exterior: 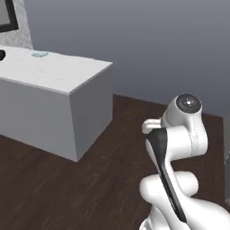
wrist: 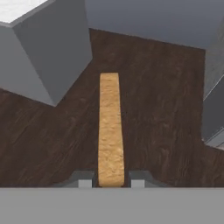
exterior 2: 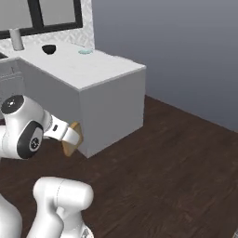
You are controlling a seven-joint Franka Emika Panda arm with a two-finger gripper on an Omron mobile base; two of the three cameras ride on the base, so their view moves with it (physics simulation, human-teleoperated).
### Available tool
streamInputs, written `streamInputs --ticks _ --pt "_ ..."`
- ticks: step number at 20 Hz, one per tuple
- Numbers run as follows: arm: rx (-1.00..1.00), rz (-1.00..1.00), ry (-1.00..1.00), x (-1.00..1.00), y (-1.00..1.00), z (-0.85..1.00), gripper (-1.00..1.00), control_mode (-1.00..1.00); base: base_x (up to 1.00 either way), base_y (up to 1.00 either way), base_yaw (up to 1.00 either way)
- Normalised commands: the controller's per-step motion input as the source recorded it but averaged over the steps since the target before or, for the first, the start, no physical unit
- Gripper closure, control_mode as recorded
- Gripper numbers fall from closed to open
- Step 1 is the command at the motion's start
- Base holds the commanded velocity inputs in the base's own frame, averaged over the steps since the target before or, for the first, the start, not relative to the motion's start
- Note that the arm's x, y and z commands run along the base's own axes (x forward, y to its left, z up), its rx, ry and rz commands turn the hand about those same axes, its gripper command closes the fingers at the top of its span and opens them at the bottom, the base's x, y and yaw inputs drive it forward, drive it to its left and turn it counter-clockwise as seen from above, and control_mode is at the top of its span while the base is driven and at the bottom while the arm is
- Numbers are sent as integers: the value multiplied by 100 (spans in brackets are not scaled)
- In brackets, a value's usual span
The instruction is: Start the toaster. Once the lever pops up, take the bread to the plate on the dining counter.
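Bread [wrist: 109,131] in tool [wrist: 111,179], dining counter [exterior 2: 111,74] ahead.

Glossy white arm [exterior: 179,148], dark joints

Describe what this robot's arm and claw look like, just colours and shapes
The arm is glossy white, built of rounded, bulbous links. A dark curved panel runs along one link, and the joints carry round dark grey end caps with a paler centre. The wrist section is a short white cylinder with a small dark mark. The claw ends in two small, blocky grey fingertips. No cables or lettering are visible.
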Motion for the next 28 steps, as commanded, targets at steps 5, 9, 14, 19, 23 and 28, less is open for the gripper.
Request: streamInputs --ticks 5,9,14,19,23,28 --pt "0 0 0 0 0 0 100 100 100 0 -43" --pt "0 0 0 0 0 0 100 100 100 0 -42" --pt "0 0 0 0 0 0 100 100 100 7 -38" --pt "0 0 0 0 0 0 100 100 100 23 -36" --pt "0 0 0 0 0 0 100 100 100 61 -32" --pt "0 0 0 0 0 0 100 100 100 49 -6"
